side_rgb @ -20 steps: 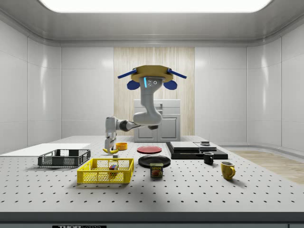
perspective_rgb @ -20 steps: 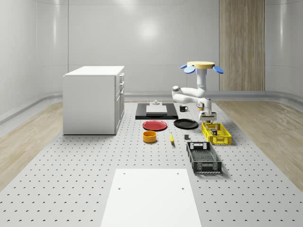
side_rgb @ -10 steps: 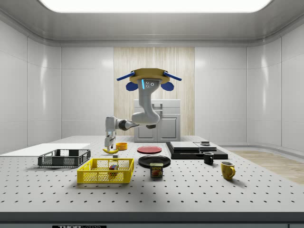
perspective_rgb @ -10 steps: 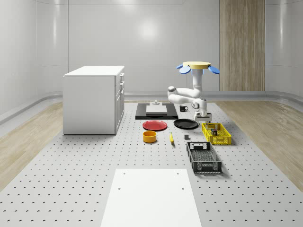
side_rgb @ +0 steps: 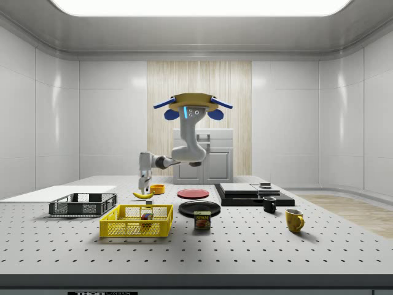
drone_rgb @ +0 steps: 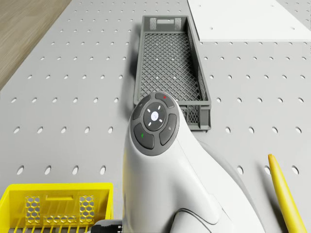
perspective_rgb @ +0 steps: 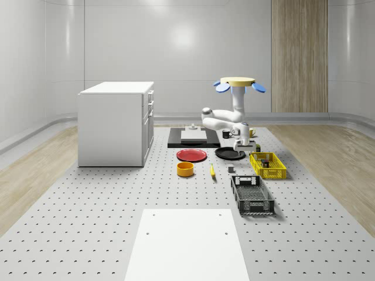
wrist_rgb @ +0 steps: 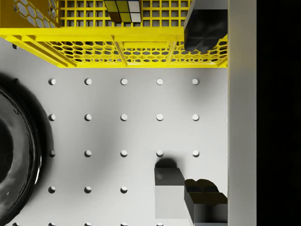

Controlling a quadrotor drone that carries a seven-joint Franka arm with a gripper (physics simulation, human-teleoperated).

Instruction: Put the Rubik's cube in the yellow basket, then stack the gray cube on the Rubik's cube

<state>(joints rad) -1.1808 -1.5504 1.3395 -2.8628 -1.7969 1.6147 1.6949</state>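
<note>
Beside the yellow basket (perspective_rgb: 268, 165), drone (perspective_rgb: 235, 84) hovering above the surface (perspective_rgb: 88, 205), gripper (perspective_rgb: 237, 144) hanging low. Wrist view: fingers (wrist_rgb: 203, 28) standing spread, gray cube (wrist_rgb: 168, 192) sitting beside the lower finger; Rubik's cube (wrist_rgb: 123, 10) lying inside basket.

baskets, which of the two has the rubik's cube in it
The yellow plastic mesh basket holds the multicoloured Rubik's cube. The dark gray mesh basket, nearer the whole-scene camera, holds nothing.

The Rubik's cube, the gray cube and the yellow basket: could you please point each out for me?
Rubik's cube (wrist_rgb: 123, 10), wrist view, its tiled upper face.
gray cube (wrist_rgb: 168, 197), wrist view, its top face.
yellow basket (wrist_rgb: 94, 34), wrist view, its near rim.
</note>
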